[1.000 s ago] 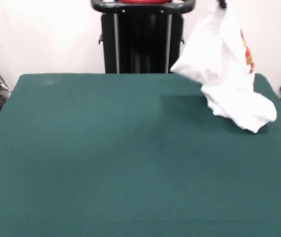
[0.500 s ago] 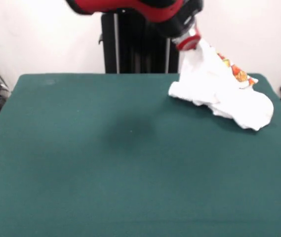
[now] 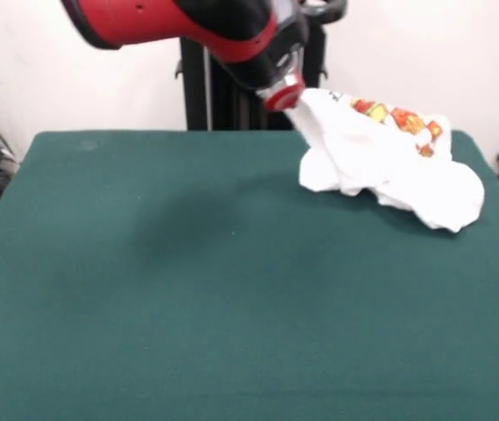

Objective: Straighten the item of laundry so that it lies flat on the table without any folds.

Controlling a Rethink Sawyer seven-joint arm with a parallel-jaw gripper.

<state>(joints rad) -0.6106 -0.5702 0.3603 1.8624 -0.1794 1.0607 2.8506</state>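
No writing can be read on the T-shirt (image 3: 389,167); only a strip of red, orange and yellow print shows along its top. The soft white cloth lies bunched and creased near the far right corner of the green felt table (image 3: 188,289). The gripper (image 3: 286,95) grips its raised left end.
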